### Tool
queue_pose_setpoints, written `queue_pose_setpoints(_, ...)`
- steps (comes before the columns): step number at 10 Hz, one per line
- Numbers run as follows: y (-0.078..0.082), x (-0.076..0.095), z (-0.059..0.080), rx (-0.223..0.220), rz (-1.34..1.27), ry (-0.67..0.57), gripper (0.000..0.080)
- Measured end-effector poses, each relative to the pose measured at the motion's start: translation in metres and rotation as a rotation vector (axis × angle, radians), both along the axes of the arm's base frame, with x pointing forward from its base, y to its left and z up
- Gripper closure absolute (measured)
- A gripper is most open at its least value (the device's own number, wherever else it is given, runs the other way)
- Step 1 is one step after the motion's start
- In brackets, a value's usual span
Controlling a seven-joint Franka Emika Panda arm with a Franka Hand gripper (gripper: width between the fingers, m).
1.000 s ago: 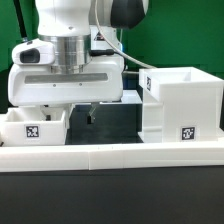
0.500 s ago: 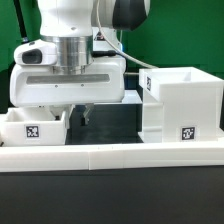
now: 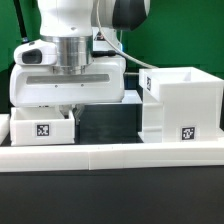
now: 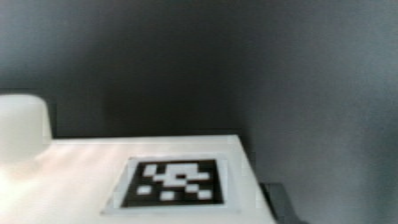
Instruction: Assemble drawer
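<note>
A small white drawer tray (image 3: 40,130) with a square tag on its front stands at the exterior view's left, behind the border rail. My gripper (image 3: 72,110) is straight above its right wall. The fingers reach down at that wall, mostly hidden by the tray, and appear shut on it. The large white housing (image 3: 182,100) stands at the exterior view's right, open at the top, with tags on two faces. The wrist view shows the tray's white face (image 4: 80,165) with its tag (image 4: 178,183) very near and a rounded white knob (image 4: 18,125). My fingers do not show clearly there.
A long low white border rail (image 3: 110,156) runs across the front. A dark gap (image 3: 108,122) lies between tray and housing. A green backdrop is behind the arm.
The finger seen right of the tray moved toward its wall. The tray has shifted toward the exterior view's right and its tagged front now faces the camera more fully.
</note>
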State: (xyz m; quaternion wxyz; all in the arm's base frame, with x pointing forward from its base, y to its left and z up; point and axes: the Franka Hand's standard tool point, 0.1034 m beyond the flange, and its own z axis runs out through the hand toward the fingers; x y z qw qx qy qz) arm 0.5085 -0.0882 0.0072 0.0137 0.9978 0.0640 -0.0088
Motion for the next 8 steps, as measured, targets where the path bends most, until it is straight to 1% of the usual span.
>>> queue_pose_setpoints(4,0.001,0.000,0.000,0.000,0.004,0.002,0.0757)
queue_pose_setpoints(6,0.021,0.003,0.014,0.007,0.062,0.022,0.0757)
queue_pose_setpoints(8,0.035,0.007,0.033,0.017,0.117,0.029,0.0757)
